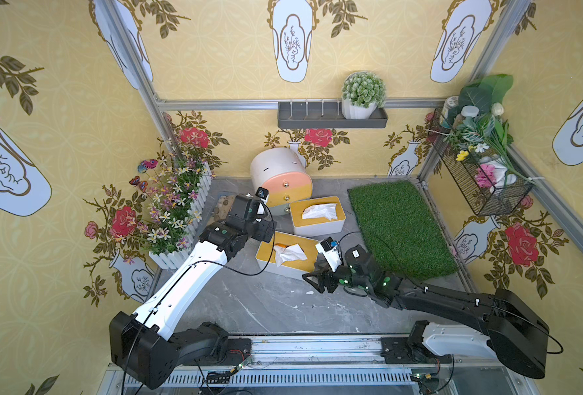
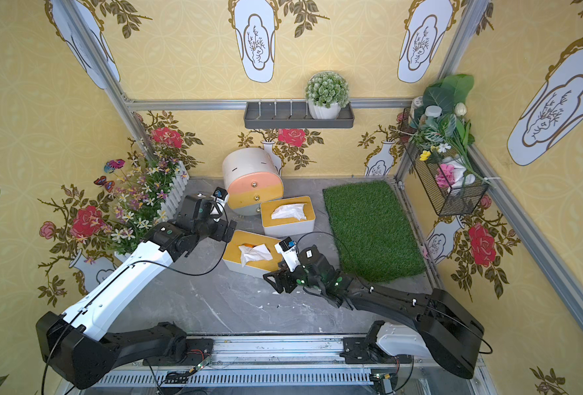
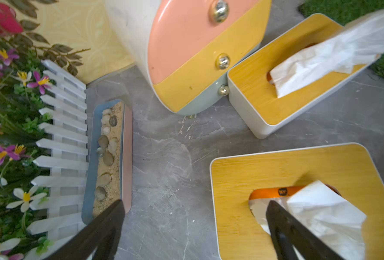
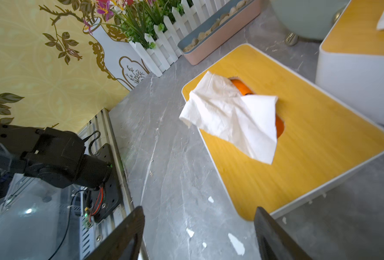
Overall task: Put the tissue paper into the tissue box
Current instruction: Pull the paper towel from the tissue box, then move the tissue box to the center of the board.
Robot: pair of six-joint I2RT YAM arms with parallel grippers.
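Half done: the tissue (image 1: 288,253) only partly tucked, nothing gripped.

In both top views it was seen hanging out of the slot of the near box (image 1: 266,251), so tucking was left; bare floor (image 1: 249,307) lay in front, a second box (image 1: 317,229) close behind. In the left wrist view the left gripper (image 3: 194,202) was held wide apart, one finger (image 3: 283,222) overlapping the tissue in view but not touching it. In the right wrist view the right gripper (image 4: 199,209) was spread empty at the box's corner.

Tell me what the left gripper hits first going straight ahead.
Probably the bare tabletop between the pebble tray and nearer tissue box; depth is unclear. One finger of the left gripper overlaps that box's tissue.
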